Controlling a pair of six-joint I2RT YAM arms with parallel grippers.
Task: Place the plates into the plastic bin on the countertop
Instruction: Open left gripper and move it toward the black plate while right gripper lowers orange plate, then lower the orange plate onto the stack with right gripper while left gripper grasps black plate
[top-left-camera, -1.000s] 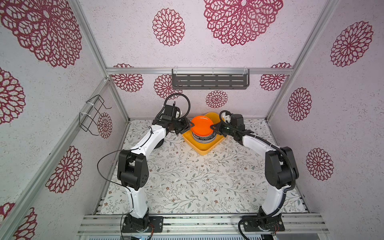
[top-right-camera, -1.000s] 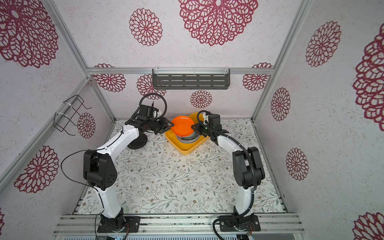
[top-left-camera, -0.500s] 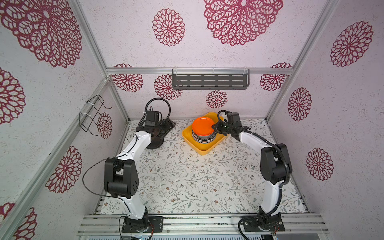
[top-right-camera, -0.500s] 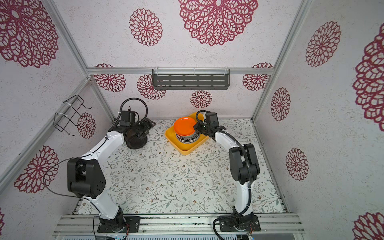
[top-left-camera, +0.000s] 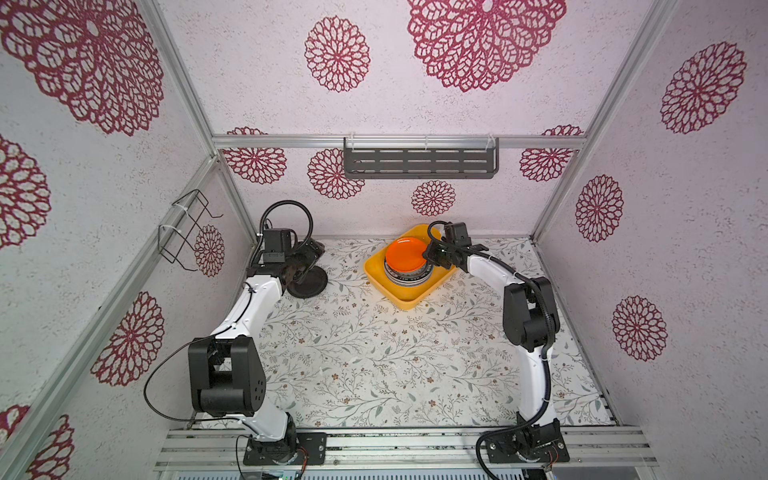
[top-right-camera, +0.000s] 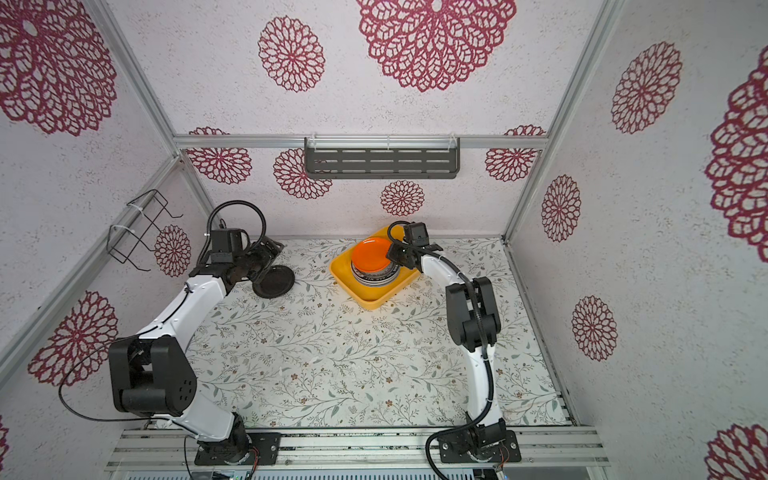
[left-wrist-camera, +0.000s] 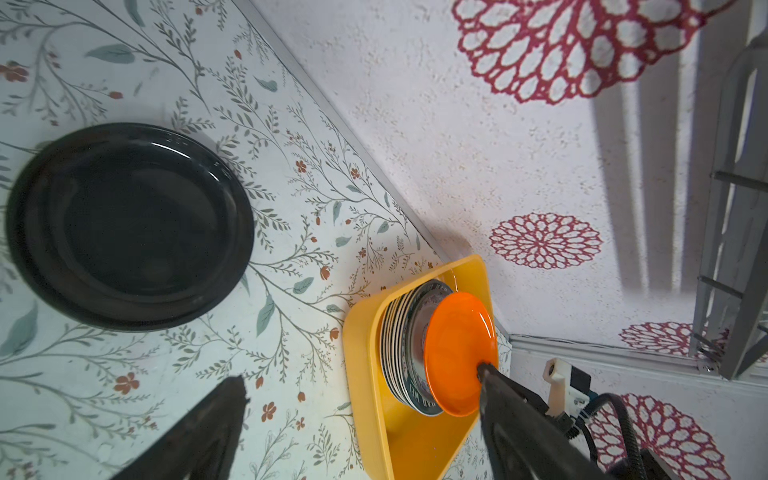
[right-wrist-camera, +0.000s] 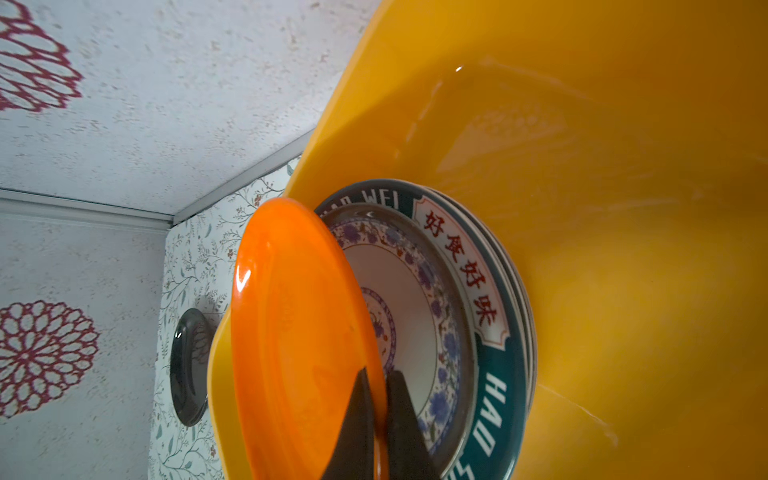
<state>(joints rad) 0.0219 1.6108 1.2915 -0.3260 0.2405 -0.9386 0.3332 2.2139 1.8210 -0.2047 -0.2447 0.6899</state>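
Observation:
An orange plate (top-left-camera: 405, 254) (top-right-camera: 370, 255) hangs tilted over the stack of plates (top-left-camera: 409, 279) in the yellow plastic bin (top-left-camera: 409, 301) (top-right-camera: 374, 301) at the back of the countertop. My right gripper (top-left-camera: 430, 253) (right-wrist-camera: 376, 382) is shut on the right rim of the orange plate (right-wrist-camera: 291, 324). Under it lie a flower-patterned plate (right-wrist-camera: 407, 299) and a teal lettered plate (right-wrist-camera: 494, 374). A black plate (top-left-camera: 309, 284) (left-wrist-camera: 129, 224) lies flat at the back left. My left gripper (top-left-camera: 305, 257) (left-wrist-camera: 361, 374) hovers beside it, open, nothing between its fingers.
A grey slotted shelf (top-left-camera: 419, 162) hangs on the back wall above the bin. A black wire rack (top-left-camera: 185, 232) sticks out from the left wall. The back wall stands close behind the bin and the black plate.
My left gripper let go of the orange plate's left rim, opened wide and swung left to the black plate. The right gripper kept its hold on the orange plate over the stack.

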